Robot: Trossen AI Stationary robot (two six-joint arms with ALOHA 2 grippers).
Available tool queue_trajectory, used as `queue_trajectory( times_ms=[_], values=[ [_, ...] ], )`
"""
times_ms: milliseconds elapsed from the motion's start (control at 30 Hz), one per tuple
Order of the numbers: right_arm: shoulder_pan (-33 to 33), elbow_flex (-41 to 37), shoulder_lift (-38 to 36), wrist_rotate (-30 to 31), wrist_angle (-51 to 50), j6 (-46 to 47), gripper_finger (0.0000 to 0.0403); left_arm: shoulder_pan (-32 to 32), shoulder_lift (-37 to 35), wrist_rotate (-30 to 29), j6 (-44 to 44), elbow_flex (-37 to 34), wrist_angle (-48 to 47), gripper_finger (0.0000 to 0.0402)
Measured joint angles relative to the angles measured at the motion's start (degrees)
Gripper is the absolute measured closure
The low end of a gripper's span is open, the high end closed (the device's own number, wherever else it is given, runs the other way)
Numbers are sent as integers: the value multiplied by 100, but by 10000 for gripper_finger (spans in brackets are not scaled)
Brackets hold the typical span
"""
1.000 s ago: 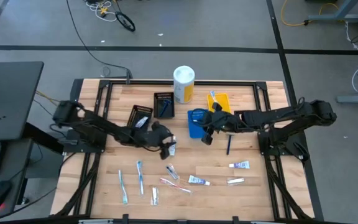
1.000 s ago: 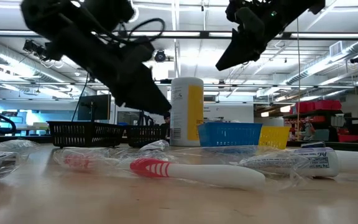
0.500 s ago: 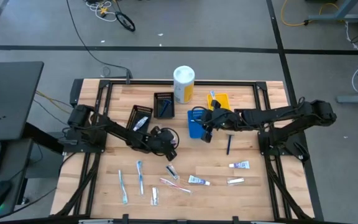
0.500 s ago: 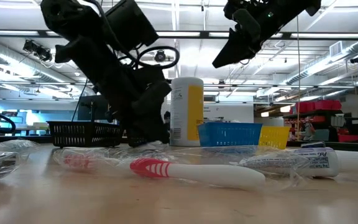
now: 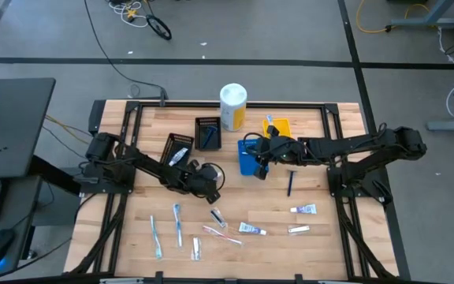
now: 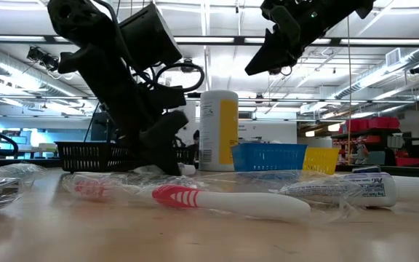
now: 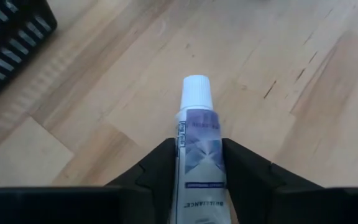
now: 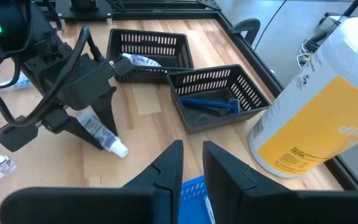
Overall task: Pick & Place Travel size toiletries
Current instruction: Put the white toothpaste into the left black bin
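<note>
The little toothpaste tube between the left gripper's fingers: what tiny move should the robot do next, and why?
Probably finish squeezing, then lift. The left gripper has its fingers on both sides of the toothpaste tube, which lies on the wooden table. A black basket nearby already holds a similar tube, so that seems the likely place to carry it next.

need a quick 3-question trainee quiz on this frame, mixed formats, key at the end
1. True or false: the left gripper has its fingers on either side of a white-capped tube.
2. The right gripper is above which tray? A) blue tray B) a black tray C) yellow tray
3. Fill in: the black tray beside the canister holds a dark blue ____.

Key: 1 true; 2 A; 3 razor.
</note>
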Motion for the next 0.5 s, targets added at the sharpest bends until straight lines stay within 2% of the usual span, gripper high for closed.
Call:
queue_trajectory(
  times_ms=[267,367,500],
  values=[
    [0,0,0,0,2,0,331,5,-243,166,75,-7,-244,310],
    [0,0,0,0,2,0,331,0,-714,-85,-35,-7,-712,315],
    [0,0,0,-2,0,0,331,4,-1534,-635,-574,-9,-1839,318]
  ],
)
